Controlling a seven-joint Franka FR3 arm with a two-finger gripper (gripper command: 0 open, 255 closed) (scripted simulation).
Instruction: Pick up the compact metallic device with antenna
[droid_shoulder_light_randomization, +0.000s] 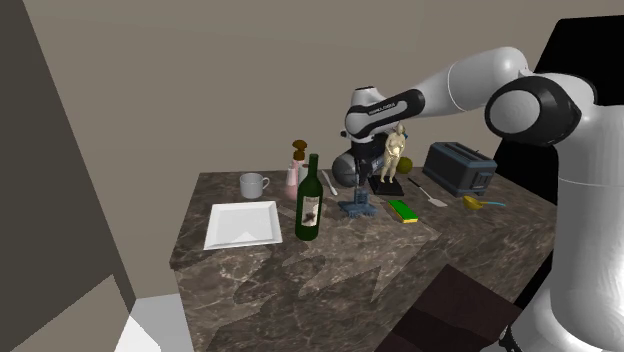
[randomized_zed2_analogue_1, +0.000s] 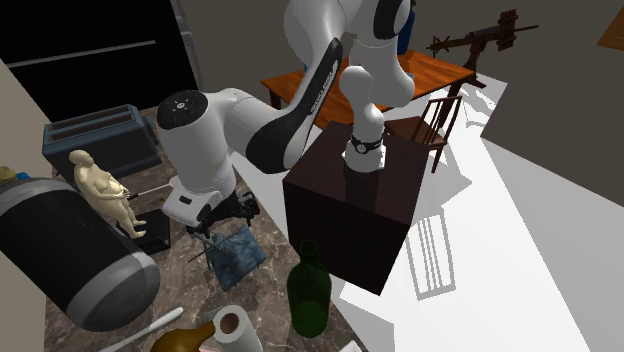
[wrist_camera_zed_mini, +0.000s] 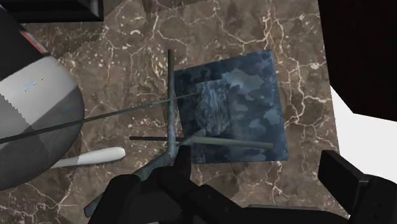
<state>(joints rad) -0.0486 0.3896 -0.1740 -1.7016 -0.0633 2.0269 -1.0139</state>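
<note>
The claw (wrist_camera_zed_mini: 257, 167) hung directly over the blue-grey device (wrist_camera_zed_mini: 236, 105), its fingers apart and clasping nothing. The device sat on the dark marble bench (wrist_camera_zed_mini: 127, 38), about midway along it and nearer the front edge, just beside the green bottle (droid_shoulder_light_randomization: 310, 185). Its boxy body lay just ahead of the gap between the fingers, while thin antenna rods (wrist_camera_zed_mini: 170, 95) splayed toward one finger; that finger perhaps brushed a rod, though the wrist view left this unclear. A straight descent looked fitting
</note>
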